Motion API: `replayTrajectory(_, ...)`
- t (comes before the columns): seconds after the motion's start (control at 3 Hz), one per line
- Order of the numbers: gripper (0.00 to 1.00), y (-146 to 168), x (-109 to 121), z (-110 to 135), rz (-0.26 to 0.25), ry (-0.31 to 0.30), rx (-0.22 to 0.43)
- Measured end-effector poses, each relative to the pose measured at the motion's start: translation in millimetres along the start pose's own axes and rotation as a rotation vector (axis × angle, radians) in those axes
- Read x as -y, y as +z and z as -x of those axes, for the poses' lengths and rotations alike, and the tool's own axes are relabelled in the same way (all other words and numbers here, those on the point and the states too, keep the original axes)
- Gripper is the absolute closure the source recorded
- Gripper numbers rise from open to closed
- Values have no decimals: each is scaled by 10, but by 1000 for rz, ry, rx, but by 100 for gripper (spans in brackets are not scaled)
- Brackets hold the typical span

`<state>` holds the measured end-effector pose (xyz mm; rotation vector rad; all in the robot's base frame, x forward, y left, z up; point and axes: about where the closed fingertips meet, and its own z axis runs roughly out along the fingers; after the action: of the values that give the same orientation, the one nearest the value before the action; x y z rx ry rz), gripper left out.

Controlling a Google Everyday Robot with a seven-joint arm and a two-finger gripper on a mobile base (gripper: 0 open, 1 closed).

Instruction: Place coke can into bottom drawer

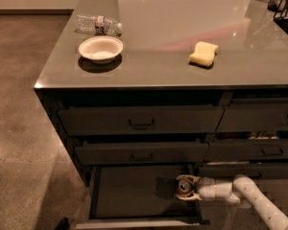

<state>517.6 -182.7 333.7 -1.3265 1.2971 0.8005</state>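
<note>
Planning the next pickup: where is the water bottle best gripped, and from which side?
Grip the bottle at its labelled middle from above, across its width: it lies on its side behind the bowl. The pincer is at the bottom drawer, closed on the can.

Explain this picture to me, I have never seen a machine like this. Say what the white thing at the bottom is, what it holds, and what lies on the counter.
There is only one picture, taken by a camera that looks down on a kitchen counter and the drawers in its front.

The white tube at the lower right is a robot arm. At its end is the gripper, a two-finger clamp. It is closed on the coke can and holds it upright over the right side of the open bottom drawer. Whether the can touches the drawer floor cannot be seen.

The two upper drawers are shut.

On the counter lie a white bowl, a clear water bottle on its side behind the bowl, and a yellow sponge.
</note>
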Motion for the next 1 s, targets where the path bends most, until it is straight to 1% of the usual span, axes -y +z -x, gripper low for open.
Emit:
replayTrajectory(0.33,100,203,-159,-185,7,-52,-26)
replayTrajectory(0.67,100,216,-163,-199,7,-59,-29)
replayTrajectory(1.0,100,436,-208,-339,49,-45,-53)
